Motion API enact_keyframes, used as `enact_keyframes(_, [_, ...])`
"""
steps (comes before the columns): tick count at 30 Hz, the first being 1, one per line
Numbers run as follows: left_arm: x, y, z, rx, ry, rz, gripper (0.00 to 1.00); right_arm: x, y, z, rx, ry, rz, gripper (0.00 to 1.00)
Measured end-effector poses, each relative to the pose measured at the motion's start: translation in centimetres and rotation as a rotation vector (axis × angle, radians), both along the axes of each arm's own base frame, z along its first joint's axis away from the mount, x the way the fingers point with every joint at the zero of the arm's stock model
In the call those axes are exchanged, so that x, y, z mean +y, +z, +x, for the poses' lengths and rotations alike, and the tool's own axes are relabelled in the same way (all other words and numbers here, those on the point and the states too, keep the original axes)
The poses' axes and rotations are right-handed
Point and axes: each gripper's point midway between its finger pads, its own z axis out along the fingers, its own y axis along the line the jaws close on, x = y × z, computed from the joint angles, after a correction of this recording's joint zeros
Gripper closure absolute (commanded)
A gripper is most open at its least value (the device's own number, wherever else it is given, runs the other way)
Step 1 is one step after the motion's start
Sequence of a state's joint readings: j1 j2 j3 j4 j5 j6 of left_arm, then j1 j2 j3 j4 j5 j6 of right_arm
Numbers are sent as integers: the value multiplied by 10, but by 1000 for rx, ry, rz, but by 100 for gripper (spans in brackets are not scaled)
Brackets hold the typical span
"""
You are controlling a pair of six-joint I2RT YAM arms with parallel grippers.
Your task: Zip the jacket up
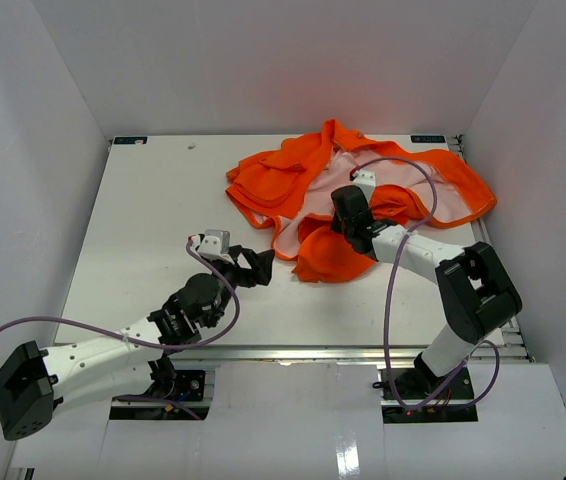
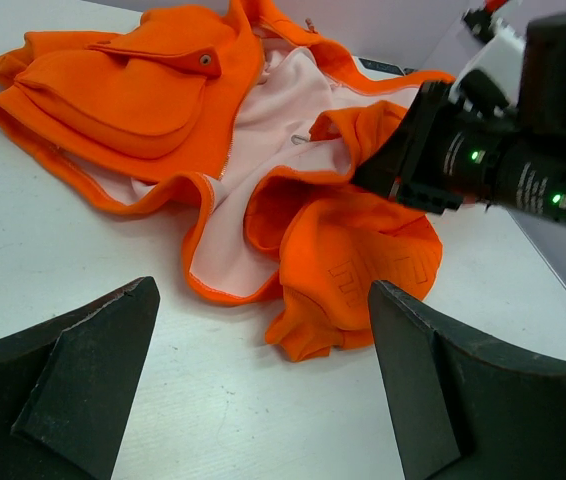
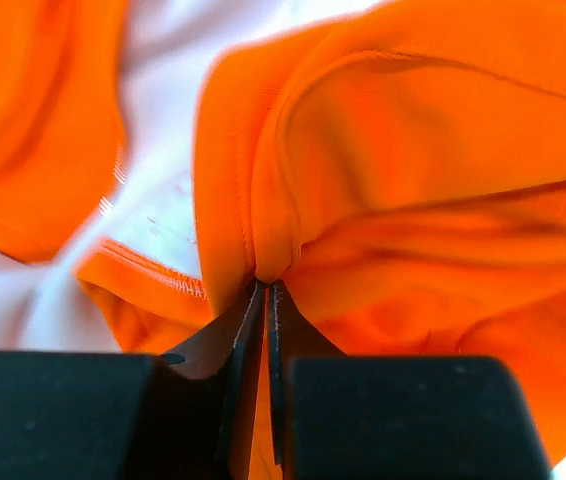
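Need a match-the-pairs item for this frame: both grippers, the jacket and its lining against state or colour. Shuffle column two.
Column 1
1. left black two-finger gripper
2. right black two-finger gripper
3. bright orange soft fabric jacket
4. jacket's soft inner lining

Column 2
A. shut on an orange fold
B. pale pink, exposed
C. open, holding nothing
D. crumpled, unzipped, on the white table

Pairs: 1-C, 2-A, 3-D, 4-B

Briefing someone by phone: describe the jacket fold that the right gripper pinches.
On the white table, an orange jacket lies crumpled toward the far right. The fold is near its middle, beside pink lining. Only it is pinched in the right gripper.
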State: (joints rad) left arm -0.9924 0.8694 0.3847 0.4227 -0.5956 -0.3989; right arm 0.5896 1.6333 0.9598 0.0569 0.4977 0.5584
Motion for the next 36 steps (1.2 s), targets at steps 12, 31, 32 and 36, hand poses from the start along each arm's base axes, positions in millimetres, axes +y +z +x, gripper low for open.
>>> enact_keyframes(12, [-8,-26,4,35,-8,85,3,-8,139,23,-303,73,-47,92])
enact_keyframes(31, [-108,-134,57,236,-134,422,19,-51,141,-35,-263,92,17,46])
enact_keyframes(32, [-113,-143,61,251,-134,430,36,-54,135,-42,-252,92,22,45])
enact_keyframes(36, [-129,-180,58,316,-200,436,63,-67,118,-70,-224,89,46,43])
